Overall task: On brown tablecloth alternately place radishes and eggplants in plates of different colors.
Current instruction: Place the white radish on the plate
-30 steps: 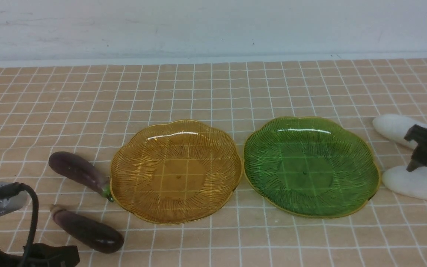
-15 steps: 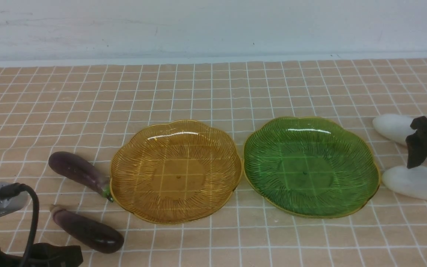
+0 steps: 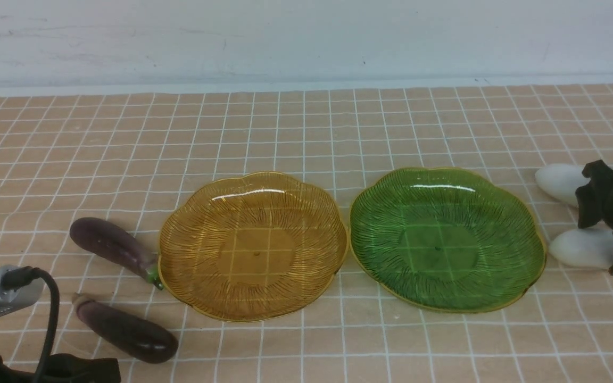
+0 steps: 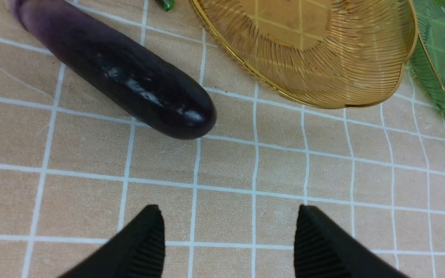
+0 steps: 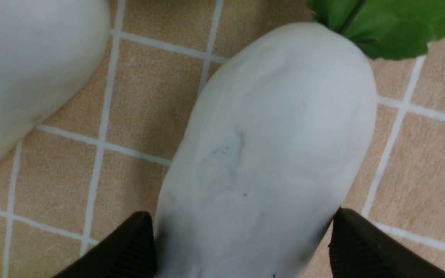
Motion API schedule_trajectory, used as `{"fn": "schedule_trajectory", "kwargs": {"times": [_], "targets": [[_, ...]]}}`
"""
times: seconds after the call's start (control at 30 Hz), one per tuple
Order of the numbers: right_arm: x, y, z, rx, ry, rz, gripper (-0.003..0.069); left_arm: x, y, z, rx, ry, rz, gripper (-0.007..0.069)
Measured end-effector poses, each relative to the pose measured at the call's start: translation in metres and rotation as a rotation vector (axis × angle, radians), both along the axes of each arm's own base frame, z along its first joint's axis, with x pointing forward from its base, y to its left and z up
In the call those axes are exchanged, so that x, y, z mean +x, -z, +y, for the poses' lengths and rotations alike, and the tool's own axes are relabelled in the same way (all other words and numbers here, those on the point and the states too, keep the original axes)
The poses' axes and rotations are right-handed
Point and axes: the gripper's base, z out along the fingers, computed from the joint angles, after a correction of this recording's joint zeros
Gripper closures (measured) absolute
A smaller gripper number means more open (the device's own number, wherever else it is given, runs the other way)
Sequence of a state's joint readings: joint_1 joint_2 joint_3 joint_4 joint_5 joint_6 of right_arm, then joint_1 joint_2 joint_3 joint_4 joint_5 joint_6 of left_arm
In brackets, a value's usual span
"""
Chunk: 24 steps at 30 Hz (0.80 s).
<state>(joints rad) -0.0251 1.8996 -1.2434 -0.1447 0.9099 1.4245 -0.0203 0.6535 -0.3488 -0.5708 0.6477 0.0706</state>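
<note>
On the brown tablecloth (image 3: 306,133) the amber plate (image 3: 179,276) and the green plate (image 3: 524,266) stand side by side, both empty. Two eggplants lie left of the amber plate, one farther (image 3: 112,247) and one nearer (image 3: 123,330). Two radishes lie right of the green plate, one farther (image 3: 559,181) and one nearer (image 3: 578,249). My right gripper (image 3: 604,234) is open, with one jaw on each side of the nearer radish (image 5: 269,135). My left gripper (image 4: 228,206) is open and empty, just short of the nearer eggplant (image 4: 122,73).
A white wall runs behind the table's far edge. The left arm's cable and grey wrist housing (image 3: 3,290) show at the bottom left. The radish's green leaves (image 5: 381,23) point away from the right gripper (image 5: 242,211).
My right gripper has come down and turned over the nearer radish, so its jaws now straddle it. The left arm has barely shifted. Plates, eggplants and the farther radish have not moved; the nearer radish has shifted slightly.
</note>
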Motion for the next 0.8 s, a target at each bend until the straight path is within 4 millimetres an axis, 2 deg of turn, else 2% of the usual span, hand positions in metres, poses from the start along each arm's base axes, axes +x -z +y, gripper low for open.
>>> {"fn": "schedule_trajectory", "kwargs": {"times": [0.2, 0.47, 0.57, 0.6, 0.63, 0.67, 0.73, 0.8], "targets": [[0.000, 0.001, -0.005, -0.065, -0.041, 0.012, 0.0173, 0.000, 0.000, 0.000, 0.000, 0.000, 0.000, 0.0207], [-0.003, -0.005, -0.013, -0.198, -0.252, 0.070, 0.0188, 0.000, 0.000, 0.000, 0.002, 0.001, -0.001, 0.0207], [-0.014, -0.048, -0.009, -0.264, -0.448, 0.009, 0.0195, 0.000, 0.000, 0.000, 0.003, 0.002, -0.001, 0.0207], [-0.017, -0.059, -0.005, -0.278, -0.497, -0.013, 0.0196, 0.000, 0.000, 0.000, 0.003, 0.002, -0.001, 0.0207], [-0.023, -0.077, 0.003, -0.303, -0.587, -0.055, 0.0197, 0.000, 0.000, 0.000, 0.004, 0.003, -0.002, 0.0207], [-0.025, -0.083, 0.007, -0.306, -0.614, -0.072, 0.0197, 0.000, 0.000, 0.000, 0.004, 0.003, -0.001, 0.0207], [-0.034, -0.111, 0.035, -0.339, -0.828, -0.179, 0.0197, 0.000, 0.000, 0.000, 0.004, 0.003, -0.001, 0.0207], [-0.037, -0.121, 0.059, -0.357, -0.989, -0.260, 0.0200, 0.000, 0.000, 0.000, 0.004, 0.003, -0.001, 0.0207]]}}
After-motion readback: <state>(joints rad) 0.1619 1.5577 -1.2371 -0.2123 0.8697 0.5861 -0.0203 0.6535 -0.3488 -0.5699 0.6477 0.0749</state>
